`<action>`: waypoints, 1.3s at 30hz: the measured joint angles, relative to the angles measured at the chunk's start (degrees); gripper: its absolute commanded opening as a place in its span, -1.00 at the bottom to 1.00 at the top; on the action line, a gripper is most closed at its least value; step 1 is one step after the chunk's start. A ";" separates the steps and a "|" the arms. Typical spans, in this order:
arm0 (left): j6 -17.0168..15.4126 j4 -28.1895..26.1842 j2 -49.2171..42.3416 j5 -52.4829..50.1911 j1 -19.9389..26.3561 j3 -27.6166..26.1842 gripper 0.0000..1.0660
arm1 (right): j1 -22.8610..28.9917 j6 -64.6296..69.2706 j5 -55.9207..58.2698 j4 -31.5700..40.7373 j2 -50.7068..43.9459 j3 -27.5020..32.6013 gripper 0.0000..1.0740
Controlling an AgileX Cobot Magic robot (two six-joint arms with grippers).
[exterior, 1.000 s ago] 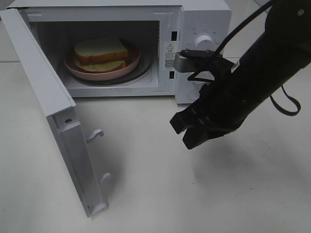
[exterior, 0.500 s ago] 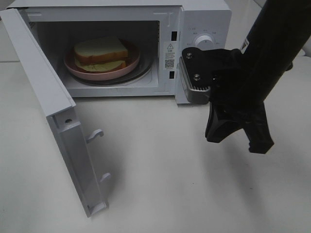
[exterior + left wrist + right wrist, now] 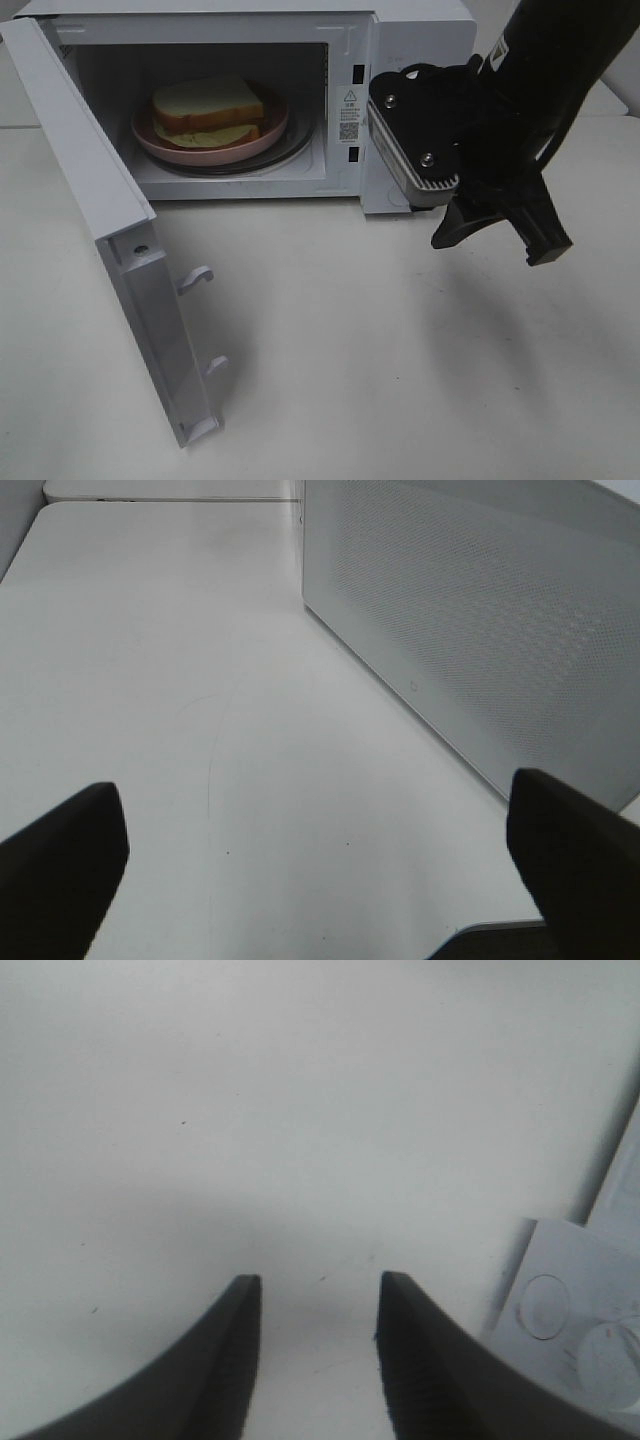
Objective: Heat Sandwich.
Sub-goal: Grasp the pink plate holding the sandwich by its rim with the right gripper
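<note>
currently the scene holds one microwave, one sandwich, one pink plate and one glass turntable. the microwave door is swung fully open on the left of the exterior view and carries two white latch hooks. the sandwich lies on the pink plate, which rests on the turntable inside the cavity.

two grippers are present. the right gripper hangs from an arm that descends from the upper right and crosses in front of the control panel. its fingers point down at the table without touching it. they are spread partway, with only bare table in the gap.

the left gripper shows in its wrist view only. it is level above the table beside a white perforated panel, with its jaws wide apart and empty.
</note>
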 measured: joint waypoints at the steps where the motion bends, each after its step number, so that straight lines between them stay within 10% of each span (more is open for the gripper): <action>1: 0.00 0.00 0.00 0.00 0.00 0.00 0.82 | 0.17 0.00 -0.74 -0.06 0.00 0.00 0.20; 9: 0.00 0.00 0.00 0.00 0.00 0.00 0.82 | 0.57 6.07 -3.72 0.40 0.00 0.00 0.70; 39: 0.00 0.00 0.00 0.00 0.00 0.00 0.82 | 4.47 8.02 -14.84 -6.82 4.01 -3.44 0.65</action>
